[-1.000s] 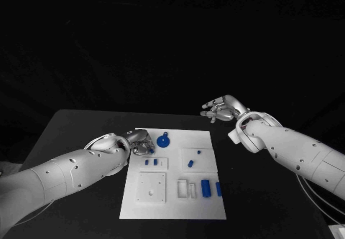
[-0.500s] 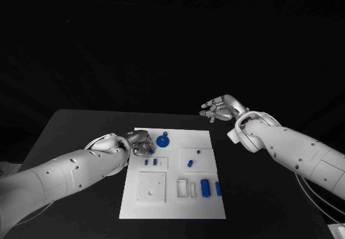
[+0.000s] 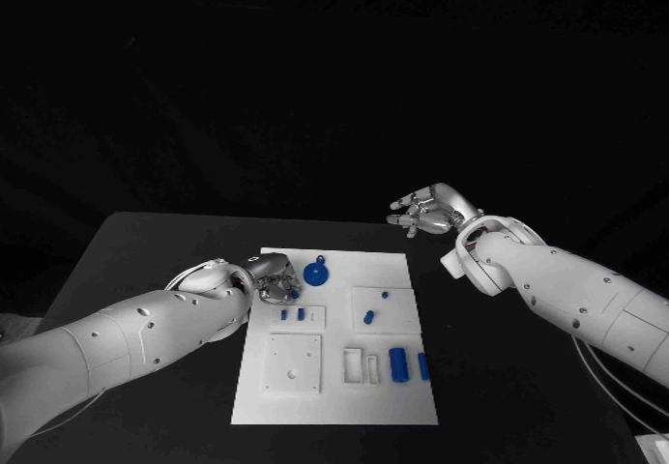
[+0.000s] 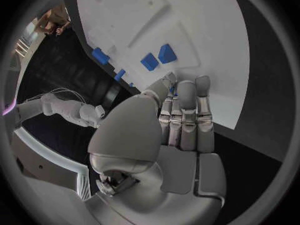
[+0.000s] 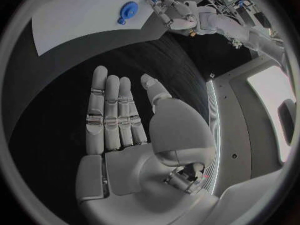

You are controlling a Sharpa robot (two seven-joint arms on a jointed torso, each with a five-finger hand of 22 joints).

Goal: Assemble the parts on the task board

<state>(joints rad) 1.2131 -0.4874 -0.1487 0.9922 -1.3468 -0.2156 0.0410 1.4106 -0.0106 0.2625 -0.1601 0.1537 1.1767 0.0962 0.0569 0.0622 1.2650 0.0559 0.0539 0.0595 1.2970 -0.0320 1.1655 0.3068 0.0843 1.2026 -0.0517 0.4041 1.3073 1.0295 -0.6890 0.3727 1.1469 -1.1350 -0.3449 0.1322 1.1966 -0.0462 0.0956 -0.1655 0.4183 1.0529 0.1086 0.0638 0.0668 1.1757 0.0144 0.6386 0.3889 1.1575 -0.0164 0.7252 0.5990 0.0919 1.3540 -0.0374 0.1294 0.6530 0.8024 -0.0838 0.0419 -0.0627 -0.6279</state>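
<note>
The task board (image 3: 334, 387) lay mid-table. The left hand (image 3: 274, 276), holding a small blue piece with fingers close together, hovered at its far left edge, just beside the round blue part (image 3: 318, 275). The right hand (image 3: 429, 213), partly open, stayed well apart beyond it.

- Two white arms w/ smooth rounded shells, dotted w/ small dark screw holes.
- Left hand (image 3: 274, 275) and right hand (image 3: 431, 212) were silver metal; segmented fingers (image 5: 106, 112), paler flat pads, bulbous thumb base.
- Thin pale cable ran along the right arm's underside.
</note>
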